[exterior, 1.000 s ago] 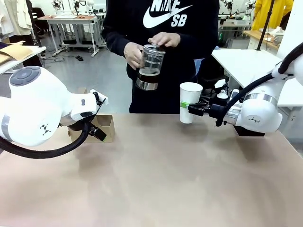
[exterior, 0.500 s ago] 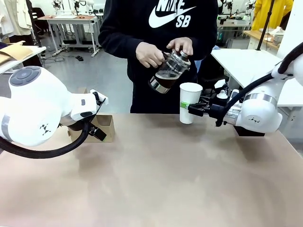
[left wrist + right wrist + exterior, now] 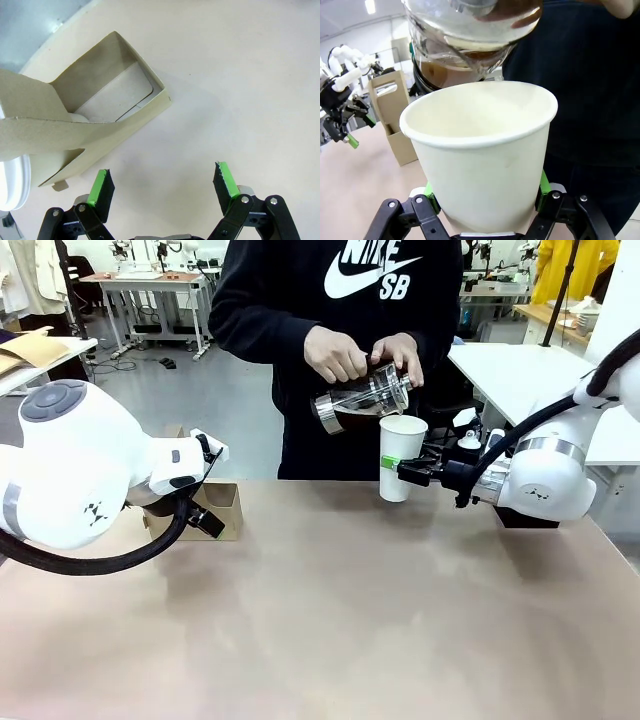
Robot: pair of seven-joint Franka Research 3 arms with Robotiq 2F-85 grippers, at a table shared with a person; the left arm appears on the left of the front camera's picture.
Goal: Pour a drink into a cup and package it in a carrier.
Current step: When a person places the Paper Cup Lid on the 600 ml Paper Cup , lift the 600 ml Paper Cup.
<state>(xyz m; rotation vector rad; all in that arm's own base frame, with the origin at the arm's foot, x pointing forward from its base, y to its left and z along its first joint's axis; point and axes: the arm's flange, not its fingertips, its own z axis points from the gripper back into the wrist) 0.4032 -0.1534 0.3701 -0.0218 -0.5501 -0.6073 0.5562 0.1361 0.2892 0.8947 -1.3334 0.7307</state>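
The right jaws pinch a white paper cup [image 3: 485, 165] low on its wall, holding it upright at the far edge of the worktop [image 3: 330, 620]. At the cup's 11 o'clock a person's hands [image 3: 337, 352] tip the glass jug [image 3: 362, 398] over the rim. The drink [image 3: 442, 75] sits inside the jug and the cup's inside looks white, so pouring seems barely begun. The left jaws are spread and empty, with the carrier [image 3: 100, 100] at their 10 o'clock. Packaging remains.
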